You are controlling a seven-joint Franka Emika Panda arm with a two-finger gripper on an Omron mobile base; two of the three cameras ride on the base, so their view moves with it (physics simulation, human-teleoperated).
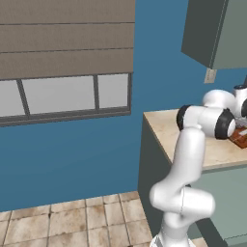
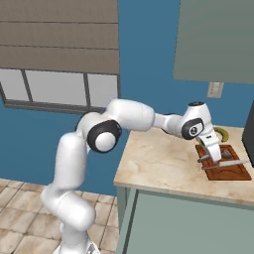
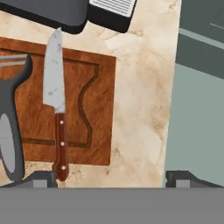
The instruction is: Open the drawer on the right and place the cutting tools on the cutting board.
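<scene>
The reddish-brown cutting board [image 3: 94, 109] lies on the beige counter, also seen as cutting board [image 2: 233, 172] and at the right edge as cutting board [image 1: 240, 139]. A knife [image 3: 56, 94] with a steel blade and brown riveted handle rests on it, handle end over the board's edge. Beside it lies a dark grey peeler [image 3: 11, 131], partly cut off by the frame. My gripper [image 3: 113, 179] hovers above the board's edge, open, nothing between its fingertips [image 3: 41, 178]. From the right base, the gripper [image 2: 216, 156] hangs just over the knife [image 2: 229, 163].
A banana [image 2: 221, 133] lies behind the board near the wall outlet [image 2: 215, 89]. Dark appliances [image 3: 48, 13] stand past the board. An upper cabinet [image 2: 216, 39] hangs overhead. The grey-green cabinet front [image 3: 197, 118] drops below the counter edge. A window [image 1: 62, 94] is far left.
</scene>
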